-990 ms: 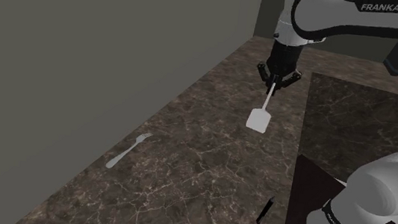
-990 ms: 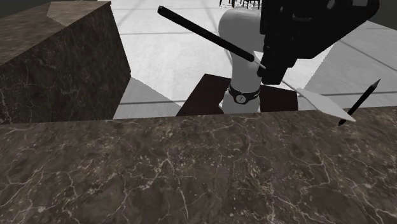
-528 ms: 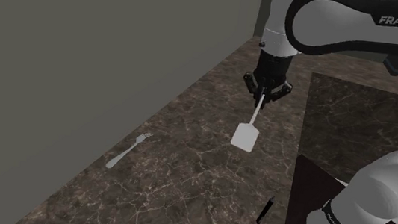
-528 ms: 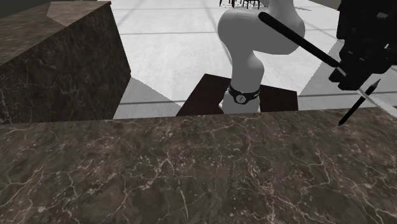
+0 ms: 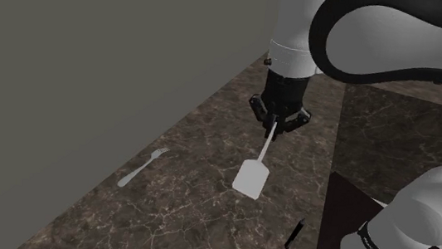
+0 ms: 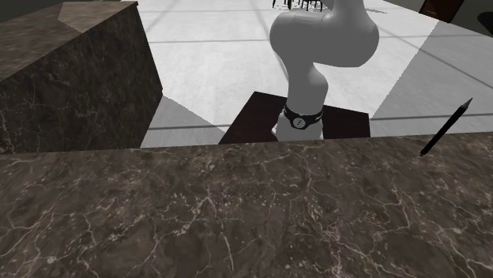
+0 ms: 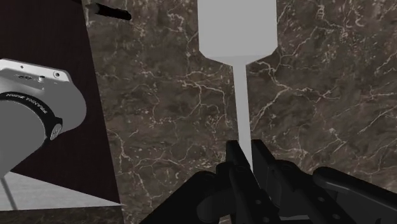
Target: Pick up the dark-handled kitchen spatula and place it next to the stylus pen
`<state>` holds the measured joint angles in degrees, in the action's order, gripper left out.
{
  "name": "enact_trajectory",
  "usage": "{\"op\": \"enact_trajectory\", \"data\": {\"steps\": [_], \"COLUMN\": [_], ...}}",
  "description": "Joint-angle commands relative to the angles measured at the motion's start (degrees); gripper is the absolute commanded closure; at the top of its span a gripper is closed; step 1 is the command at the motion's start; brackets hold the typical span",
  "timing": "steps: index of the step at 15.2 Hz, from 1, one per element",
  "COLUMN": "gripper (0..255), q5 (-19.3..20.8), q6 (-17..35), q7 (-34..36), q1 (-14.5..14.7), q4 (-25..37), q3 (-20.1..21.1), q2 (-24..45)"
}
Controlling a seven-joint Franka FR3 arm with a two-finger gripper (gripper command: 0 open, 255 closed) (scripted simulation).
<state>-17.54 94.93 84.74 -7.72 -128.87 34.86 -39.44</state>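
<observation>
Counter: dark veined stone [image 5: 193, 225] with a grey wall [image 5: 92, 65] along one long edge and the stand [image 5: 340, 210] against the opposite edge. We are working over the strip between them.
Arm: the white arm [image 5: 370, 30] arches over from the stand, wrist pointing down at the counter's middle.
Spatula: the spatula [image 5: 252, 178] is held roughly level in the hand, its pale shaft slanting a little. It looks lifted off the stone, between the wall edge and the stand edge. Only pale shaft and blade show beyond the grip.
Gripper: the black gripper [image 5: 276, 123] is pinching the shaft. In the wrist view the two fingers [image 7: 234, 156] clasp it tight on either side, high up the stem.
Fork: a small fork [image 5: 142, 167] lies close to the wall edge, well apart from our path.
Stylus pen: the stylus pen [image 5: 295, 233] lies near the stand-side edge, beyond the blade toward the shoulder view's lower right.
Step in hand: we judge this as the carry, with the put-down not yet begun.
How to do it well: we'd bring the blade toward the stand-side edge without swinging it and stop short of the pen, not over it. Then lower until the blade rests flat and open only then.
Watch for: the long blade can nudge the pen off the edge, so let's set it down parallel and just beside.
</observation>
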Motion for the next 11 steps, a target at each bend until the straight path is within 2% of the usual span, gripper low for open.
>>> {"op": "enact_trajectory", "data": {"steps": [1, 11], "gripper": [255, 255], "q5": [-1.21, -3.10], "q6": [-0.22, 6.30], "q7": [2.87, 3.41], "q1": [0.59, 1.30], "q4": [1.04, -5.26], "q3": [2.43, 5.21], "q2": [0.27, 0.19]}}
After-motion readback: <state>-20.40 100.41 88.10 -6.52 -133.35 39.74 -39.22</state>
